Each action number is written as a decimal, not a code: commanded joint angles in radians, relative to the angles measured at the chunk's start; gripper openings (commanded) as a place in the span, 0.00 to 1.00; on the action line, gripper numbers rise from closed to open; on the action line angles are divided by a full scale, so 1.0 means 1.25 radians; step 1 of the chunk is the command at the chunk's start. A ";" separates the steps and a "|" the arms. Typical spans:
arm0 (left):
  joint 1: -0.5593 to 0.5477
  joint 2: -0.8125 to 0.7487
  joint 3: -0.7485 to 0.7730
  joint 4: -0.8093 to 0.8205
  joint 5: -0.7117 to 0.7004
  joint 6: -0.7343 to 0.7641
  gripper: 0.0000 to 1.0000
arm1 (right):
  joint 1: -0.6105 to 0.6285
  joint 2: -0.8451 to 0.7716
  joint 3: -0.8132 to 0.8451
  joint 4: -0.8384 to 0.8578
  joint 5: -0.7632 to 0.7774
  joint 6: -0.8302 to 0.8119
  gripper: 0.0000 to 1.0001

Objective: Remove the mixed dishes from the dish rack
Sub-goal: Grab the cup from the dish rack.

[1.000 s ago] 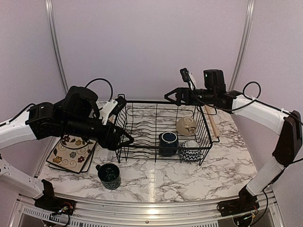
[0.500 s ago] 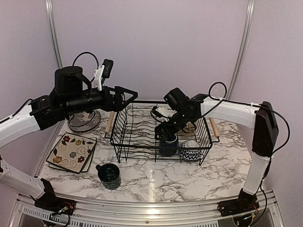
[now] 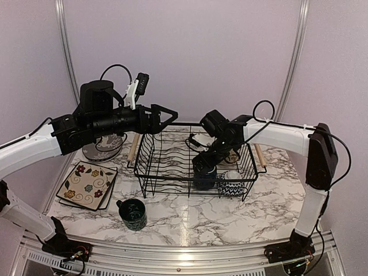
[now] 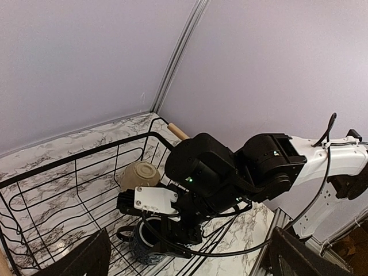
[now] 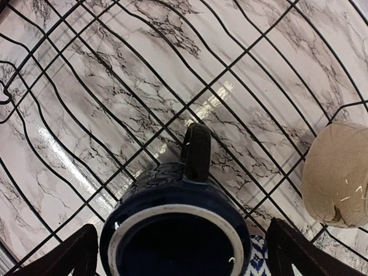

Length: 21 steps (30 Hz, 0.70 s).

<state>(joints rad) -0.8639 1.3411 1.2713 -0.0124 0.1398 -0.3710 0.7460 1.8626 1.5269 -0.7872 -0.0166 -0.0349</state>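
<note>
The dish rack (image 3: 150,172) is a black wire basket in the middle of the table. In it stand a dark blue mug (image 3: 204,174), a beige bowl (image 3: 231,154) and a blue-white chevron bowl (image 3: 232,185). My right gripper (image 3: 202,157) reaches down into the rack, open, with one finger on each side of the mug (image 5: 172,236) just above its upturned base; its handle (image 5: 195,152) points away. My left gripper (image 3: 171,118) hovers open and empty above the rack's back left corner. In the left wrist view it looks down on the right arm and mug (image 4: 138,248).
On the table left of the rack lie stacked square floral plates (image 3: 86,185) and a dark green mug (image 3: 133,213). A grey round plate (image 3: 103,149) sits behind them, partly hidden by the left arm. The rack's wooden handles (image 3: 259,154) run along its short sides.
My left gripper rose from above the rack's left end to above its back corner and opened wider. My right arm swung down into the rack over the mug.
</note>
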 commanded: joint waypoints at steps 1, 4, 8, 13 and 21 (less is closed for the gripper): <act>0.010 -0.018 -0.016 0.021 -0.004 -0.008 0.99 | 0.000 0.030 0.004 -0.021 0.006 -0.007 0.98; 0.011 -0.023 -0.022 0.016 -0.006 -0.010 0.99 | 0.000 0.042 0.005 -0.025 0.007 -0.009 0.99; 0.014 -0.020 -0.023 0.015 -0.011 -0.015 0.99 | 0.000 0.050 0.002 -0.021 0.010 -0.008 0.98; 0.016 -0.018 -0.021 0.011 -0.016 -0.018 0.99 | 0.000 0.054 0.001 -0.013 -0.004 -0.010 0.90; 0.017 -0.019 -0.021 -0.016 -0.026 -0.016 0.99 | 0.000 0.023 0.014 0.014 -0.007 -0.007 0.67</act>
<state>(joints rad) -0.8486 1.3399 1.2518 -0.0086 0.1234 -0.3897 0.7460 1.9167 1.5269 -0.7937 -0.0254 -0.0391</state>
